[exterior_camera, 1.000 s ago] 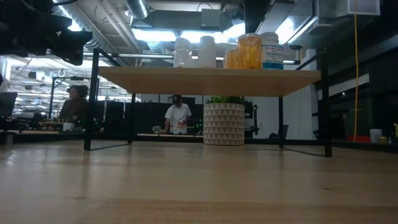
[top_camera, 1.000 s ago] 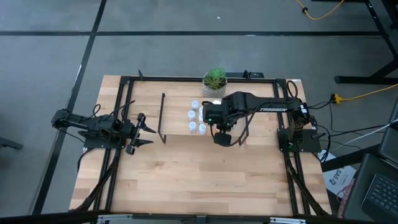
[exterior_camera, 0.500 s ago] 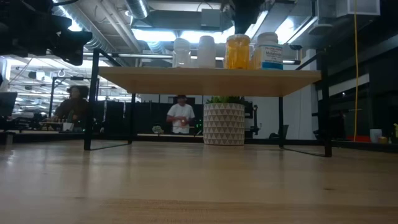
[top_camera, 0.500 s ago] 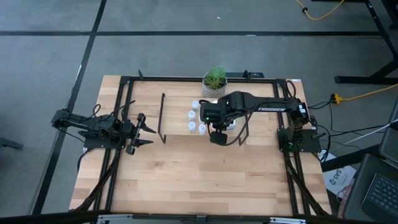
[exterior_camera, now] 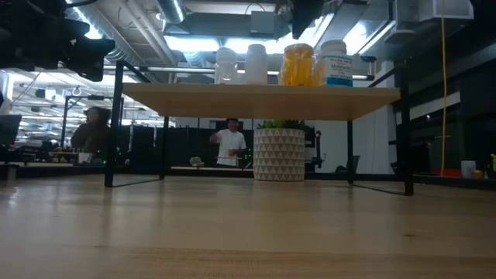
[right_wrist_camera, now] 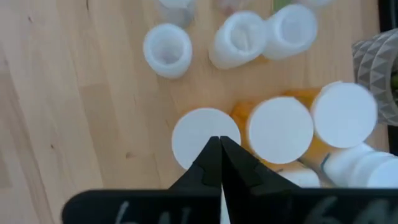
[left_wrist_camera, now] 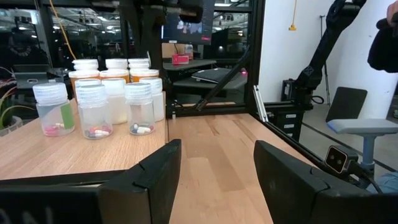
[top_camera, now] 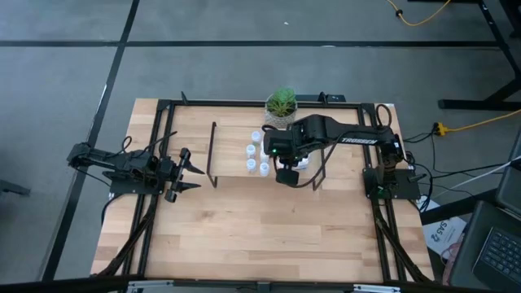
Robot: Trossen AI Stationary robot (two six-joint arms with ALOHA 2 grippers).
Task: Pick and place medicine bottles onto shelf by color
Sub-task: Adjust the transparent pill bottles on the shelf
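Now, on the table (top_camera: pixel 244 236), the shelf (exterior_camera: pixel 263 101) carries every bottle that can be seen, and both arms are placed around it: the left gripper (top_camera: pixel 189 171) waits off the shelf's left end with its fingers half open and empty, while the right gripper (right_wrist_camera: pixel 219 142) hangs above the shelf's right half with its fingers pressed together on nothing. Half a second ago that gripper sat directly on top of the orange bottle (exterior_camera: pixel 298 64); it has since lifted and slid aside, and the bottle stands upright on the board beside the labelled white bottle (exterior_camera: pixel 335 62), to the right of the plain white bottles (exterior_camera: pixel 256 63). This placement looks finished, orange grouped with orange. The clear bottles (left_wrist_camera: pixel 93 112) stand nearer the shelf's left end. From above, the arm covers the orange group, so its count is uncertain; whether any bottle lies off the shelf cannot be told. The potted plant (exterior_camera: pixel 279 151) sits behind the shelf.
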